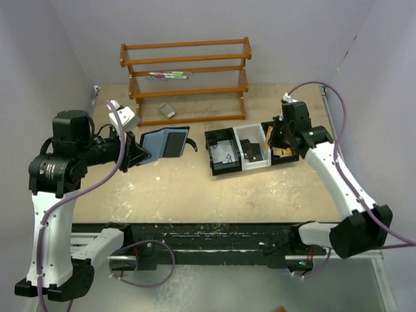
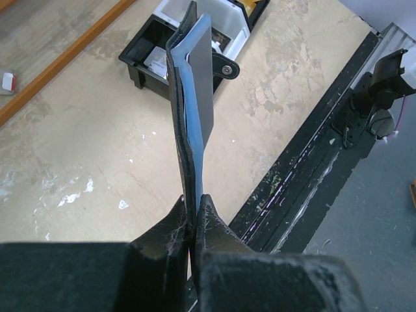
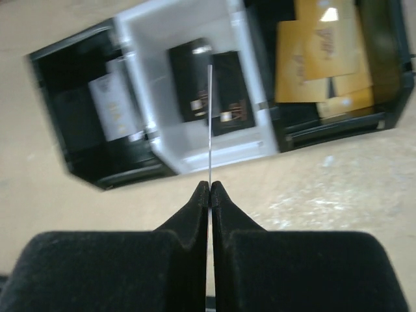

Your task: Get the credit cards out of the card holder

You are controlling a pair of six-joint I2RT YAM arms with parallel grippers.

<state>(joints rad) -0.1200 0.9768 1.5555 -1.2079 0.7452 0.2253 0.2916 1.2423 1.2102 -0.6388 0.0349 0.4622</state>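
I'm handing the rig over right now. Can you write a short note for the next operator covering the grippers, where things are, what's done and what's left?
Left gripper: shut on the edge of the card holder, holding it open.
Right gripper: shut on one thin card, seen edge-on, above the tray.
Done: several orange cards already lie in the tray's right-end compartment.
Left: set the held card down in the tray. Then check the card holder's slots. These views don't show whether any cards remain inside.
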